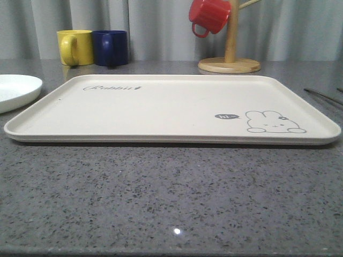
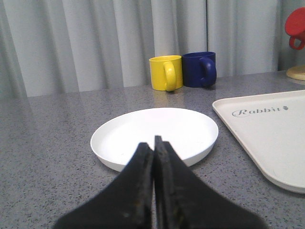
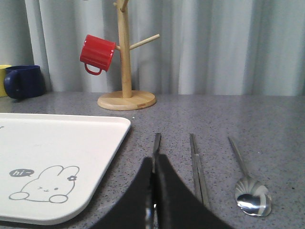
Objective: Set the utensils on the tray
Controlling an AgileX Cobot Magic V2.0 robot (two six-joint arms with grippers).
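Observation:
The cream tray (image 1: 161,107) with the rabbit drawing lies in the middle of the table with nothing on it. In the right wrist view a fork (image 3: 156,143), two metal sticks (image 3: 196,162) and a spoon (image 3: 250,195) lie side by side on the table, to the right of the tray (image 3: 57,148). My right gripper (image 3: 154,158) is shut, and the fork's handle runs out from behind its tips. The sticks (image 1: 323,97) also show at the front view's right edge. A white plate (image 2: 157,129) lies left of the tray (image 2: 271,129), just beyond my shut left gripper (image 2: 152,142).
A yellow mug (image 1: 75,47) and a blue mug (image 1: 110,47) stand at the back left. A red mug (image 1: 209,16) hangs on a wooden mug tree (image 1: 230,59) at the back right. Bare grey stone tabletop lies in front of the tray. A curtain closes the back.

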